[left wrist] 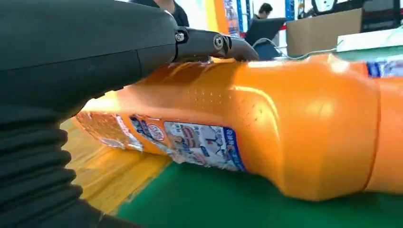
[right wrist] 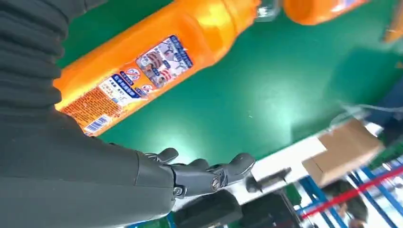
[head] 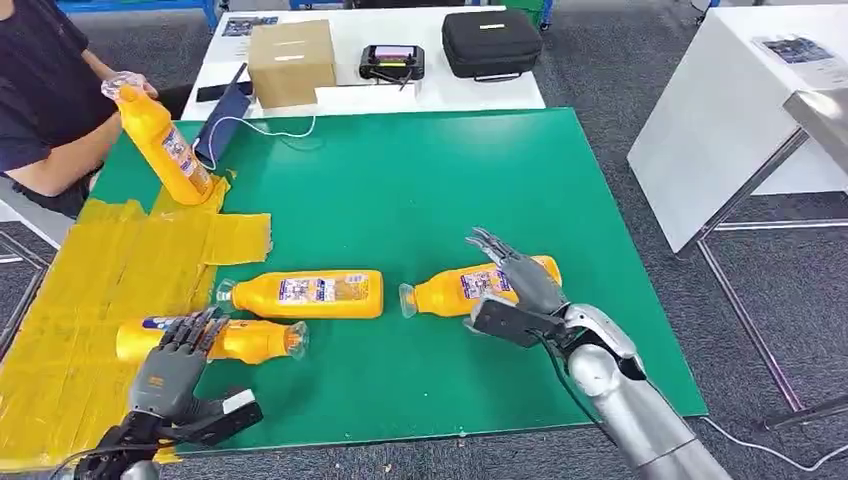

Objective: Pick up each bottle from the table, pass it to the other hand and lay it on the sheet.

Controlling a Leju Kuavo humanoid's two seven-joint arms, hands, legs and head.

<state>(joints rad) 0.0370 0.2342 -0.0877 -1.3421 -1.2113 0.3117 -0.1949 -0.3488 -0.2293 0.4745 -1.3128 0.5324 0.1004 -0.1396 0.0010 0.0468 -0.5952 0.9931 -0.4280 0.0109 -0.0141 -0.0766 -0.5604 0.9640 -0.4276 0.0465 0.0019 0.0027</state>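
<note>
Three orange bottles lie on the green table (head: pixel 420 190). The left bottle (head: pixel 250 340) (left wrist: pixel 285 123) rests at the edge of the yellow sheet (head: pixel 90 290), and my left hand (head: pixel 175 365) hovers over its base end with fingers (left wrist: pixel 209 43) stretched across its top, not closed around it. The middle bottle (head: pixel 305 294) lies alone. My right hand (head: pixel 515 285) is spread over the right bottle (head: pixel 460 288) (right wrist: pixel 152 61), its fingers (right wrist: pixel 204 175) straight and beside the bottle rather than wrapped on it.
A person (head: pixel 40 110) at the far left is behind a fourth orange bottle (head: pixel 165 150) standing on the sheet's far corner. Behind the green table stand a cardboard box (head: pixel 290 60), a small device (head: pixel 392 62) and a black case (head: pixel 492 42). A white table (head: pixel 730 120) stands right.
</note>
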